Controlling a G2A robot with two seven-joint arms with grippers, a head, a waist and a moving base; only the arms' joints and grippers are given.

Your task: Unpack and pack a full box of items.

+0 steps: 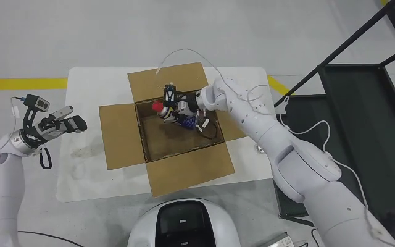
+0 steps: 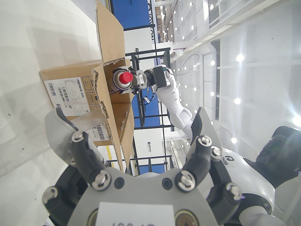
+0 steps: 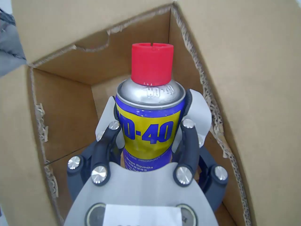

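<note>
An open cardboard box (image 1: pixel 123 145) sits in the middle of the white table (image 1: pixel 86 179), its four flaps spread out. My right gripper (image 3: pixel 150 116) is shut on a blue and yellow spray can (image 3: pixel 149 121) with a red cap (image 3: pixel 151 63), held tilted over the box's inside. From above, the spray can (image 1: pixel 170 112) hangs over the far part of the box opening. In the left wrist view the spray can (image 2: pixel 122 81) shows above the box (image 2: pixel 70 90), red cap first. My left gripper (image 1: pixel 79 123) is off the table's left side, open, nothing between its fingers (image 2: pixel 58 123).
A dark metal rack (image 1: pixel 352 117) stands just right of the table. A thin white cable (image 1: pixel 185 54) arcs over the box's far flap. A yellow floor line (image 1: pixel 31 83) runs behind the table on the left. Bare table lies left of and in front of the box.
</note>
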